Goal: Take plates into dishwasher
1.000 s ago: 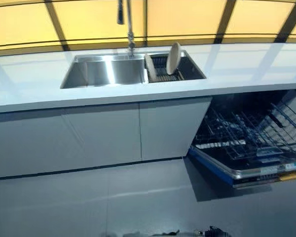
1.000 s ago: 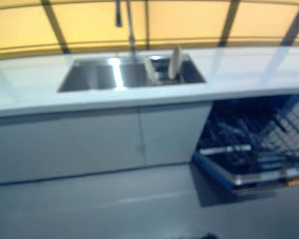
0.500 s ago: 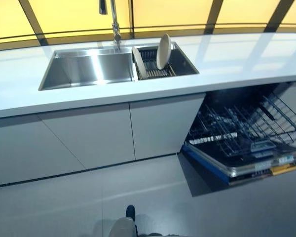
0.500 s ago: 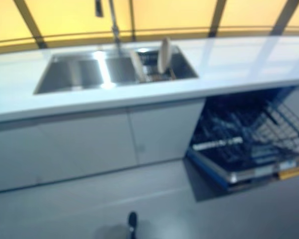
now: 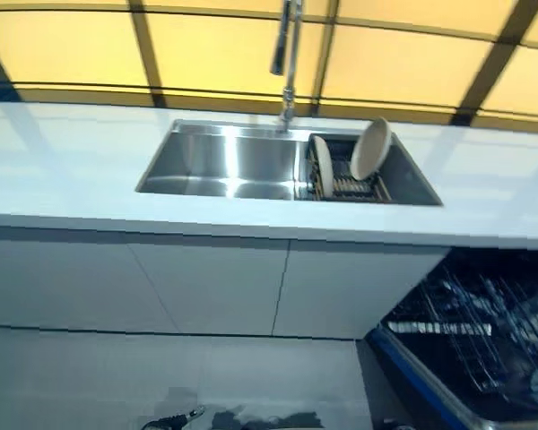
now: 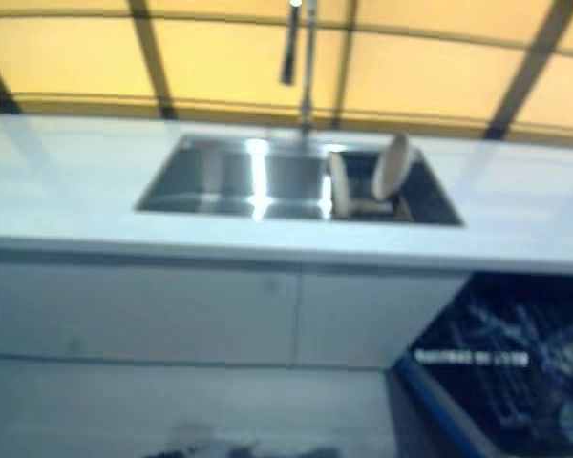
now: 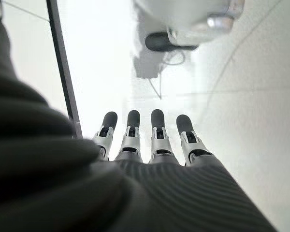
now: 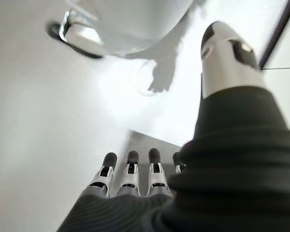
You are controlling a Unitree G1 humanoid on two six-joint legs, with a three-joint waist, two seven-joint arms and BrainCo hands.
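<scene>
Two cream plates stand on edge in a dark rack (image 5: 348, 186) in the right part of the steel sink (image 5: 224, 161): one (image 5: 370, 149) leaning at the right, one (image 5: 322, 167) at the rack's left end. The dishwasher's lower rack (image 5: 484, 336) is pulled out at the lower right, below the counter. Only my left hand's fingertips show in the eye views, at the bottom edge. My left hand (image 7: 145, 145) shows in the left wrist view, fingers relaxed and empty, over the floor. My right hand (image 8: 135, 176) shows in the right wrist view, likewise relaxed and empty.
A white counter (image 5: 63, 179) runs across the view with white cabinet doors (image 5: 206, 282) below. A tall tap (image 5: 290, 54) stands behind the sink. Yellow panels with dark bars fill the wall behind. Grey floor (image 5: 117, 376) lies in front.
The whole picture has shifted: the camera has moved, so the sink now sits more to the right and lower, and the dishwasher rack is partly cut off at the lower right.
</scene>
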